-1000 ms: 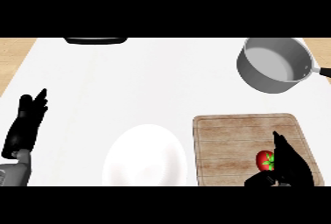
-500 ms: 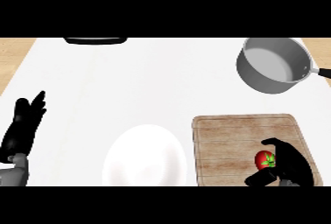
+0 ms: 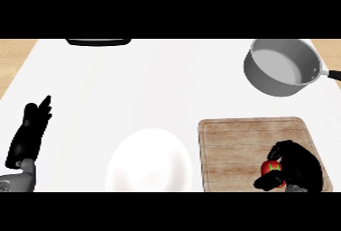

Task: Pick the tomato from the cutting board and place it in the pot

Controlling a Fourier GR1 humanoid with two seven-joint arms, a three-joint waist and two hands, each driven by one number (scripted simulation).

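Note:
A red tomato [image 3: 272,167] with a green top lies at the near right of the wooden cutting board [image 3: 233,144]. My right hand [image 3: 303,167] is curled round it, fingers arched over its far side and thumb at its near side, hiding much of it. The grey pot [image 3: 283,66] stands at the far right of the counter, its black handle pointing right. At the left edge my left hand [image 3: 28,133] rests open, fingers pointing away.
A white plate [image 3: 148,160] sits just left of the cutting board near the front edge. A dark object [image 3: 98,41] lies at the far edge of the white counter.
My right hand's fingers, straight above the tomato a second ago, have curled down round it. The left hand has barely moved.

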